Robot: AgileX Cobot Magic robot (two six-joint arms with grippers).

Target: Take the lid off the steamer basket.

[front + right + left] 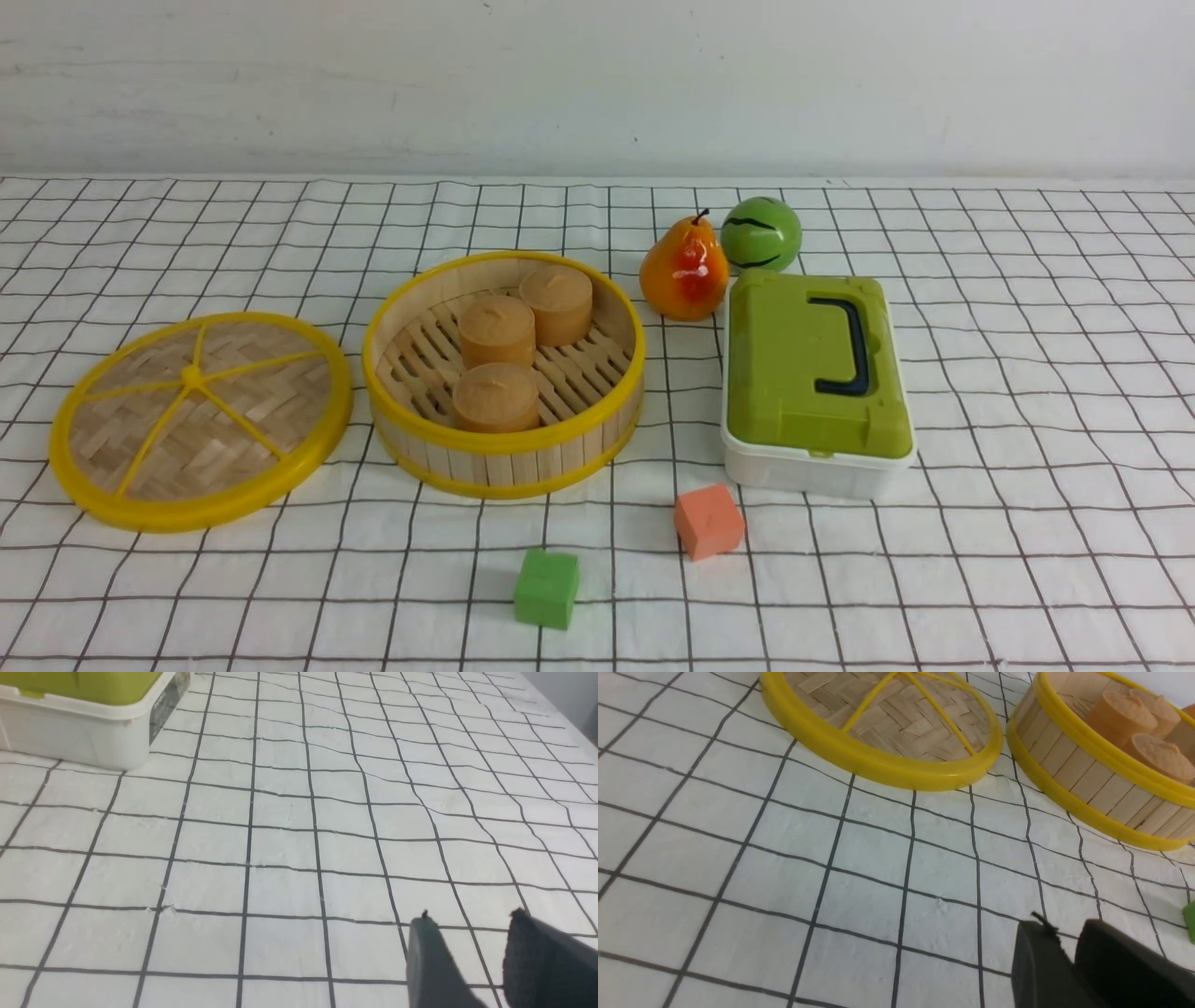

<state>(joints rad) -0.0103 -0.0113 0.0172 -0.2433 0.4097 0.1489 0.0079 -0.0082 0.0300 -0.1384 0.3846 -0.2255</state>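
The lid (201,420), a woven bamboo disc with a yellow rim and spokes, lies flat on the checked cloth to the left of the steamer basket (504,462). The basket stands open with three tan buns (497,329) inside. Neither gripper shows in the front view. In the left wrist view, my left gripper (1064,933) hovers over bare cloth, short of the lid (896,714) and basket (1087,784), with its fingers together and empty. In the right wrist view, my right gripper (469,926) is over bare cloth with a gap between its fingers, empty.
A pear (683,271) and a green ball (760,233) sit behind a white box with a green lid (817,373), right of the basket. An orange cube (709,521) and a green cube (546,587) lie in front. The box also shows in the right wrist view (84,732).
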